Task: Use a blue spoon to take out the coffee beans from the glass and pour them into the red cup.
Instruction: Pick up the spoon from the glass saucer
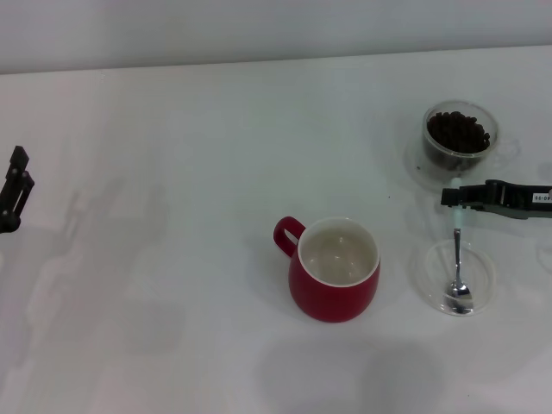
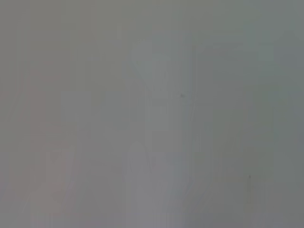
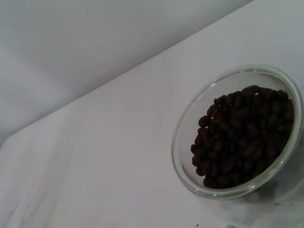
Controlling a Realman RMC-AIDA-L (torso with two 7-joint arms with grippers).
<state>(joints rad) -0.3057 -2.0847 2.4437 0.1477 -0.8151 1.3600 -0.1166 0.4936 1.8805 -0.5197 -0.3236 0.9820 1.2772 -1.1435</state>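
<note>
Reaching in from the bench's right edge, right gripper (image 1: 454, 197) sits at the spoon (image 1: 458, 274) handle end, seemingly pinching it. Spoon axis runs toward the near edge, bowl in dish (image 1: 485, 269); glass (image 1: 460, 135) just behind; left gripper (image 1: 15, 185) parked far left.

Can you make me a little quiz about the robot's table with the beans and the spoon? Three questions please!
1. True or false: the red cup already has coffee beans in it.
2. Where does the bowl of the blue spoon rest? A) in the glass B) in the shallow clear dish C) in the red cup
3. Fill in: the right gripper is at the spoon's ____ end.

Key: 1. False, its white inside shows no beans. 2. B. 3. Handle. The left gripper waits far off at the table's left edge.
</note>
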